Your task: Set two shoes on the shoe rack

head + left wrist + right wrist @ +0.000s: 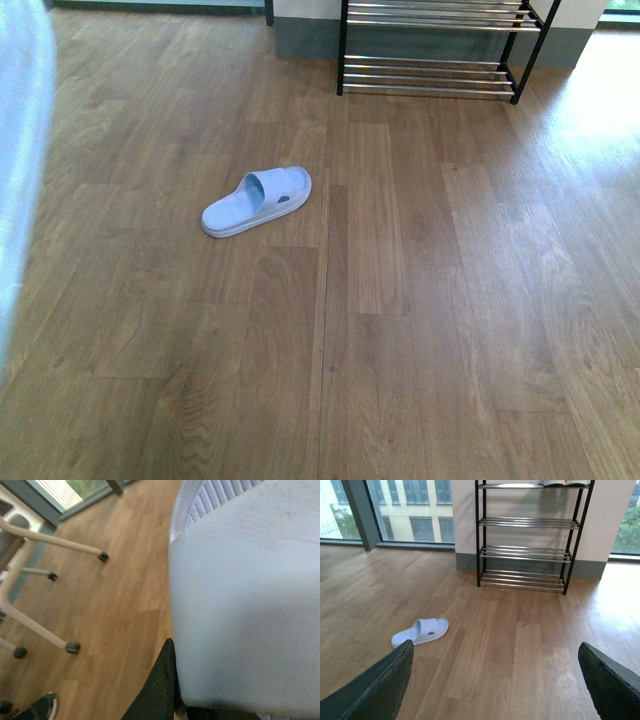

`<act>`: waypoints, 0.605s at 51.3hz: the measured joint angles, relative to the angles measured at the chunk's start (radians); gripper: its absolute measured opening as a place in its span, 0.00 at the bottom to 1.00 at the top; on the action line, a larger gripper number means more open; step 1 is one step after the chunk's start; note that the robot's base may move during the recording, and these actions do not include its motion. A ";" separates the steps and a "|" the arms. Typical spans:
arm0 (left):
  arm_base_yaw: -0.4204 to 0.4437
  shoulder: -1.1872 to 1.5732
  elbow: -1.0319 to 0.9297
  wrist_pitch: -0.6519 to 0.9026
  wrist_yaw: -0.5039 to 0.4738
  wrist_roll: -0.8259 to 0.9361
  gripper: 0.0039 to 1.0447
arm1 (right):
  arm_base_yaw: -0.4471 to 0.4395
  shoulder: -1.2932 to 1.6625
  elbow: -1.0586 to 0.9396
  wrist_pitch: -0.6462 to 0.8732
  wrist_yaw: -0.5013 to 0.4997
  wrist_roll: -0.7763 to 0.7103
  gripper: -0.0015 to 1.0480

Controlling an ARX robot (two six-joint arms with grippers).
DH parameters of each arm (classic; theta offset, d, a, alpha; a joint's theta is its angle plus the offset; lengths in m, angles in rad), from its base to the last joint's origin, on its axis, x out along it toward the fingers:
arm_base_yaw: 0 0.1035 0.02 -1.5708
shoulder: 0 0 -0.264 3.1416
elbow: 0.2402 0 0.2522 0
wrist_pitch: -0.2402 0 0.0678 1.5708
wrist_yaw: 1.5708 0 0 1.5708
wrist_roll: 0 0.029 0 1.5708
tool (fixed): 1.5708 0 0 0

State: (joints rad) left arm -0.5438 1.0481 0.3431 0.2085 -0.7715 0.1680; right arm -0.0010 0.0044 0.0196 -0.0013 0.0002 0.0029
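Note:
The shoes here are light blue slippers. One slipper (257,201) lies sole down on the wooden floor, well in front of the shoe rack (430,75); the right wrist view also has this slipper (420,632) and the rack (525,535). The other slipper (250,605) fills the left wrist view, with my left gripper (172,695) shut on its edge; one black finger (159,690) shows and the other is hidden. A pale blue blur (20,150) at the front view's left edge looks like this held slipper. My right gripper (496,645) hangs open above bare floor.
The black rack with chrome bars stands against a wall with a grey skirting (465,560). Pale soles (565,482) rest on its top tier. White furniture legs on castors (73,647) and a dark shoe (42,707) are beside my left arm. Floor-length windows (415,510) lie left of the rack.

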 joint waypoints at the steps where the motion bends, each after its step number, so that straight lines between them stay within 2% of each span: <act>1: -0.013 -0.059 -0.010 -0.013 -0.020 0.020 0.02 | 0.000 0.000 0.000 0.000 0.000 0.000 0.91; 5: -0.044 -0.302 -0.042 -0.064 -0.076 0.103 0.02 | 0.000 0.000 0.000 0.000 0.000 0.000 0.91; 10: -0.047 -0.400 -0.045 -0.066 -0.093 0.139 0.02 | 0.000 0.000 0.000 0.000 0.000 0.000 0.91; 31: -0.051 -0.409 -0.051 -0.071 -0.090 0.173 0.02 | 0.000 0.000 0.000 0.000 0.000 0.000 0.91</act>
State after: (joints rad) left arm -0.5945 0.6388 0.2920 0.1371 -0.8612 0.3408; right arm -0.0010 0.0044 0.0196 -0.0013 0.0006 0.0029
